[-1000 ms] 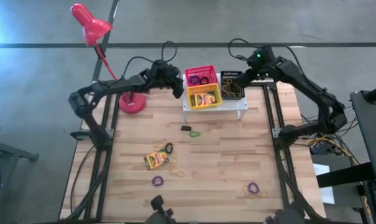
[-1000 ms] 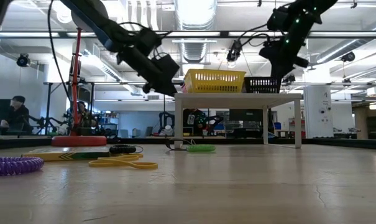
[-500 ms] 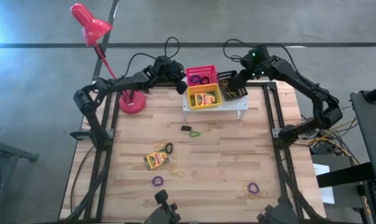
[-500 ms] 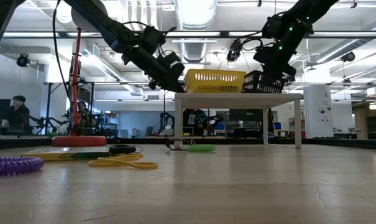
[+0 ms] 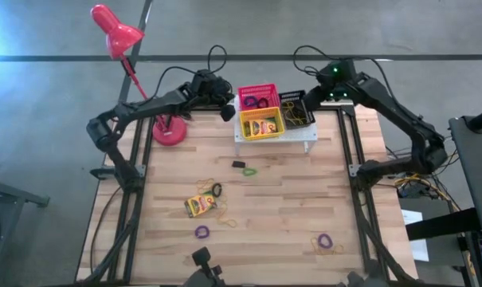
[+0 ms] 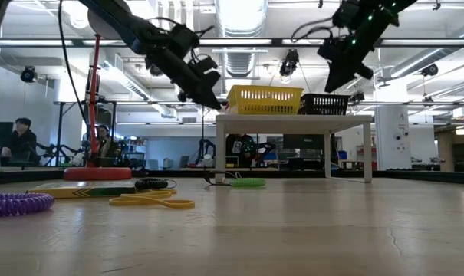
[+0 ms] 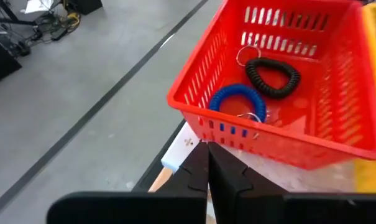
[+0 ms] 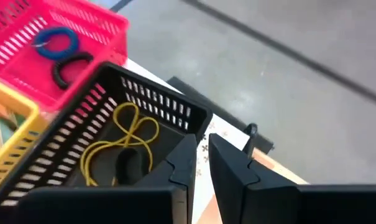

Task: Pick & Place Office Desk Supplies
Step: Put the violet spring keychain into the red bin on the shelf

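On the white shelf (image 5: 292, 142) stand a red basket (image 5: 257, 97) holding a blue loop (image 7: 238, 102) and a black loop (image 7: 272, 68), a yellow basket (image 5: 262, 124) with a crayon box inside, and a black basket (image 5: 296, 109) holding a yellow loop (image 8: 128, 144). My left gripper (image 5: 226, 112) is shut and hovers just left of the red basket (image 7: 275, 130), near its lower edge. My right gripper (image 5: 315, 96) hangs a little above the black basket's far right corner (image 8: 199, 118). Its fingers are a narrow gap apart with nothing between them.
On the table lie another crayon box (image 5: 199, 205), a black loop (image 5: 216, 190), a green item (image 5: 249, 171), yellow loops (image 5: 225, 218) and purple loops (image 5: 201, 232) (image 5: 326, 240). A red lamp (image 5: 117, 32) stands at the far left on its base (image 5: 169, 132).
My right gripper dipped onto the black basket and tipped it, then rose back toward the far right; the basket sits level again. My left gripper moved in toward the red basket, then rose and drew back slightly to the left, rolling a little.
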You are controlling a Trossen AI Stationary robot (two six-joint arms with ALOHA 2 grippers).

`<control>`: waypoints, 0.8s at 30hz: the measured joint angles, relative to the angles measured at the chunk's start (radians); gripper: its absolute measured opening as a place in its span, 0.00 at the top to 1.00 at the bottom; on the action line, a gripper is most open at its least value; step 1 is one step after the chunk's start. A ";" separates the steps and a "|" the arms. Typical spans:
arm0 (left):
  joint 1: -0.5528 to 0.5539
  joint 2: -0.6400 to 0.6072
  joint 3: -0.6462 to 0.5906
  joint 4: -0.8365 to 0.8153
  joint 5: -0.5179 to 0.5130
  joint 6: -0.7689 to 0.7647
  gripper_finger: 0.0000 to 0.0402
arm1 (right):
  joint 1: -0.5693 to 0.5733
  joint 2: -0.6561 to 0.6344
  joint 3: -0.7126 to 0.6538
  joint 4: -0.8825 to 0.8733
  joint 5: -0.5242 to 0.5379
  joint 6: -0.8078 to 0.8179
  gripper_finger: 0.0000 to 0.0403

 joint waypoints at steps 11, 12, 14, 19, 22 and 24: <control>-0.134 -0.268 -0.185 -0.055 -0.002 0.068 0.99 | 0.464 -0.165 -0.118 0.051 0.234 0.028 0.98; -0.156 -0.299 -0.220 -0.042 -0.002 0.068 0.99 | 0.520 -0.177 -0.136 0.063 0.264 0.040 0.98; -0.208 -0.355 -0.293 -0.011 -0.002 0.070 0.99 | 0.638 -0.194 -0.173 0.085 0.332 0.073 0.98; -0.359 -0.458 -0.478 0.132 0.001 0.070 0.99 | 0.901 -0.202 -0.283 0.202 0.438 0.092 0.98; -0.456 -0.467 -0.549 0.167 0.000 0.063 0.99 | 1.020 -0.178 -0.357 0.282 0.436 0.096 0.98; -0.514 -0.461 -0.574 0.162 -0.010 0.039 0.99 | 1.078 -0.153 -0.409 0.350 0.436 0.140 0.98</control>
